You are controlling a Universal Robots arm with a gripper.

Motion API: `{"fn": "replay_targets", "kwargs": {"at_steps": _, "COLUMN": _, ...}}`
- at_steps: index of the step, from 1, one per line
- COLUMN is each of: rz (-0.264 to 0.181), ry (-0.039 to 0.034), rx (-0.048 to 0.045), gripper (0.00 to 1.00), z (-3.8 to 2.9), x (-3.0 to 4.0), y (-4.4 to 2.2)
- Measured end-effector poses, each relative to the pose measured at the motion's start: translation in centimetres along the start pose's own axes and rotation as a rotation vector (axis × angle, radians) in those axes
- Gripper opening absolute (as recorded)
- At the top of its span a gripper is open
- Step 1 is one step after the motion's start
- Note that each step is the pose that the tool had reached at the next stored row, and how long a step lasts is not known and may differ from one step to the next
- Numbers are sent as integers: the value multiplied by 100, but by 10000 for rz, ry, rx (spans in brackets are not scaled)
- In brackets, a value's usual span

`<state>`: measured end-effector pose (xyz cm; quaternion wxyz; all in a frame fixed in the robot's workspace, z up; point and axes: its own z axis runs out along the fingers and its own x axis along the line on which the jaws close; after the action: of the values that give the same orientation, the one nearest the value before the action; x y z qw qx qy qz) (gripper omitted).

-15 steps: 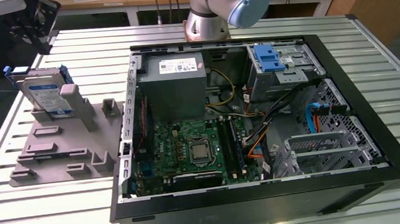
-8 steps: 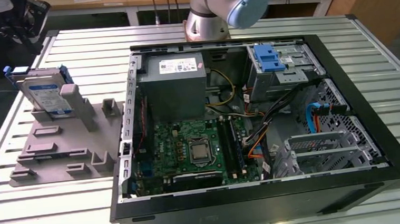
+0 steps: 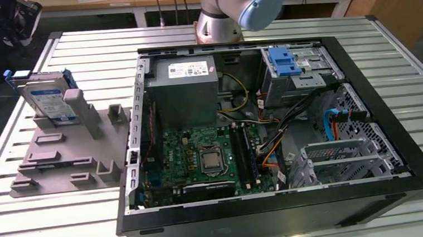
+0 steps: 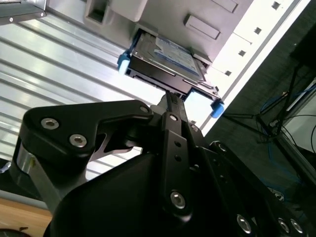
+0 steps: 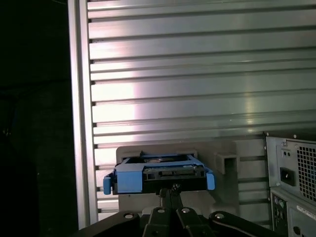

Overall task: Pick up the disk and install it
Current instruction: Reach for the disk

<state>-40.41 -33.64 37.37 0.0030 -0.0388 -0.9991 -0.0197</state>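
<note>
Open computer case lying on its side on a slatted metal counter, with a grey parts fixture just beside the case on the exterior view's left.

The disk stands on edge in a slot at the end of the fixture that lies toward the arm's base. Grey uprights brace it on both faces, and its blue carrier rails run along its edges. Judged from this pose, the fixture offers the disk's upper edge free of the counter, so that it can be taken from above without tipping. It is outside the case and not yet installed.

In the first wrist view the pincer points straight at the disk's near edge, in line with its middle. Its fingertips look pressed together with nothing between them. The exterior view shows no contact at the disk, so the pincer is judged to hang clear of it, on the fixture side of the case.

Contents of the case:
- a grey power-supply box in the corner nearest the fixture and the arm's base
- the green motherboard next to it, toward the front wall of the case
- a metal drive cage with a bright-blue latch piece across from the power-supply box
- loose cables running between the cage and the board
- a second perforated metal cage by the wall farthest from the fixture
</note>
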Motion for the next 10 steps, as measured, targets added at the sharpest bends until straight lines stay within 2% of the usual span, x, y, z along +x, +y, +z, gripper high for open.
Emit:
{"fn": "replay_targets", "kwargs": {"at_steps": 8, "rz": 0, "ry": 0, "rx": 1, "gripper": 11, "z": 25, "x": 176, "y": 15}}
{"fn": "replay_targets", "kwargs": {"at_steps": 10, "rz": 0, "ry": 0, "rx": 0, "gripper": 11, "z": 30, "x": 195, "y": 13}}
